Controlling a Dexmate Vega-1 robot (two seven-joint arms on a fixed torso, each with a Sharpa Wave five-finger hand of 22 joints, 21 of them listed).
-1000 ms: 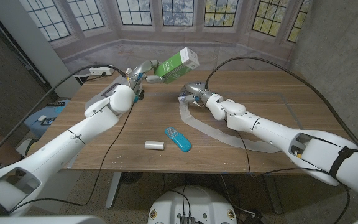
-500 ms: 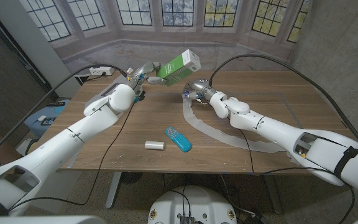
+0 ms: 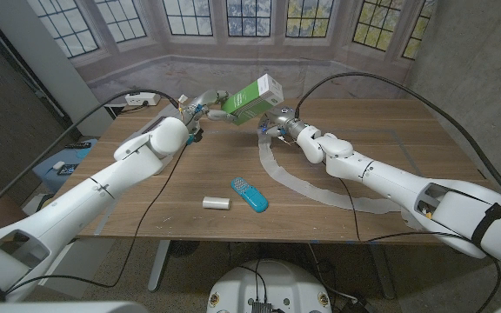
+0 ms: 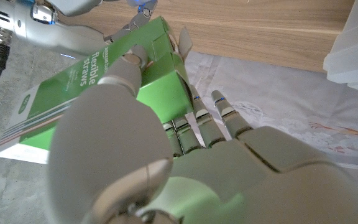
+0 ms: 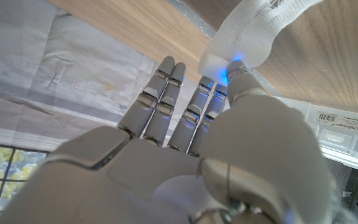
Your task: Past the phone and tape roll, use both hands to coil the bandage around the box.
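Note:
My left hand (image 3: 200,104) holds a green and white box (image 3: 251,96) up over the far middle of the table; in the left wrist view the fingers (image 4: 129,68) wrap the box (image 4: 98,81). My right hand (image 3: 283,123) is just right of the box and below it, pinching one end of a long white bandage (image 3: 307,189). The strip curves from that hand down across the table toward the front right. In the right wrist view the bandage end (image 5: 253,28) sits at the fingertips. A blue phone (image 3: 249,195) and a white tape roll (image 3: 217,203) lie near the front middle.
A wooden table (image 3: 198,169) carries everything. A power strip (image 3: 137,101) with cables lies at the far left corner. A blue and white box (image 3: 63,163) sits off the table's left side. Black cables run from both arms across the table.
My right hand has risen and moved away toward the box, lifting the bandage end. The box has shifted a little right in my left hand.

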